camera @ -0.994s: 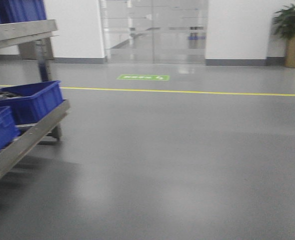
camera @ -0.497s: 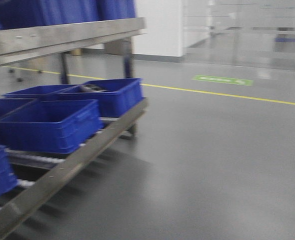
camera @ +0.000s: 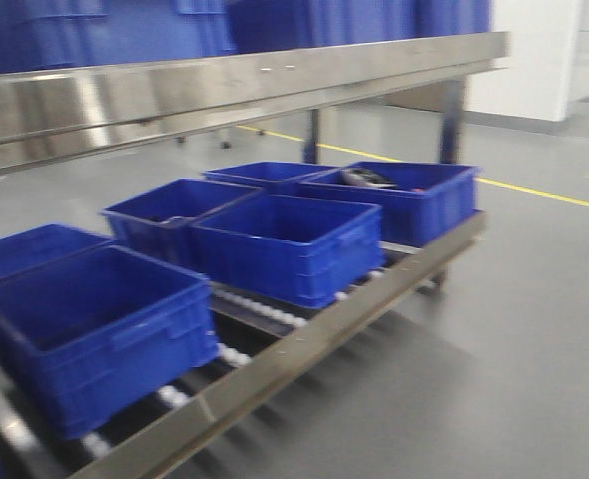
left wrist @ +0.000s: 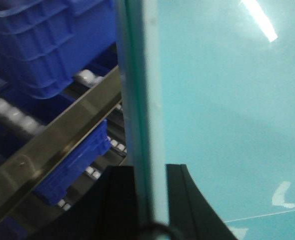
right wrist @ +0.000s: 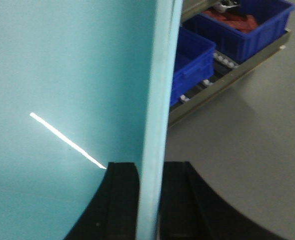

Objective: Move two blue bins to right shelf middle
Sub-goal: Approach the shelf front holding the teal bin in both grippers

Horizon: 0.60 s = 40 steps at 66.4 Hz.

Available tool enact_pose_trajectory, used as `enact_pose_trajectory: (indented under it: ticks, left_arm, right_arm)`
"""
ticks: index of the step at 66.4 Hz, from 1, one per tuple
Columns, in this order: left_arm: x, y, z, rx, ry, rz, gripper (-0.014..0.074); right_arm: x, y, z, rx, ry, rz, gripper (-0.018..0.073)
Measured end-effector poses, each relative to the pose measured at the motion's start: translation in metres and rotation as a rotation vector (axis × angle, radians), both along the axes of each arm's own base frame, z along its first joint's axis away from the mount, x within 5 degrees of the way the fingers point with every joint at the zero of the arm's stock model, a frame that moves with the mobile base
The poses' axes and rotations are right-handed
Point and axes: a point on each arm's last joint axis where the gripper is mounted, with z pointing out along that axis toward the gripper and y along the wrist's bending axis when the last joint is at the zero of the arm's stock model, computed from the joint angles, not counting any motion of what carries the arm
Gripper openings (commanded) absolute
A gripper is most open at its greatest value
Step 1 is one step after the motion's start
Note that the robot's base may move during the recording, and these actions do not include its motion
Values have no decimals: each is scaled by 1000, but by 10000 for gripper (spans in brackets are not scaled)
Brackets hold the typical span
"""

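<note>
Pinching a teal object by its opposite walls in left gripper [left wrist: 148, 175] and right gripper [right wrist: 148, 169], jaws closed on it, probably bracing it for driving. Leaving the blue bins [camera: 285, 244] untouched on the roller shelf [camera: 304, 347], at ten o'clock from the left gripper.

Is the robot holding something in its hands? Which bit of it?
Yes. The left gripper and the right gripper each pinch the thin edge of a smooth teal wall. What the whole thing is cannot be told.
</note>
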Motion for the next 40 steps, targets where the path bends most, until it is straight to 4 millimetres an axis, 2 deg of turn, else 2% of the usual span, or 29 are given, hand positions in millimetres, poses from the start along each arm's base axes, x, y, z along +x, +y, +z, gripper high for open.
enact_pose_trajectory:
  ticks: [40]
  left_arm:
    - [0,0,0,0,0,0,-111]
  right_arm:
    - [0,0,0,0,0,0,-165]
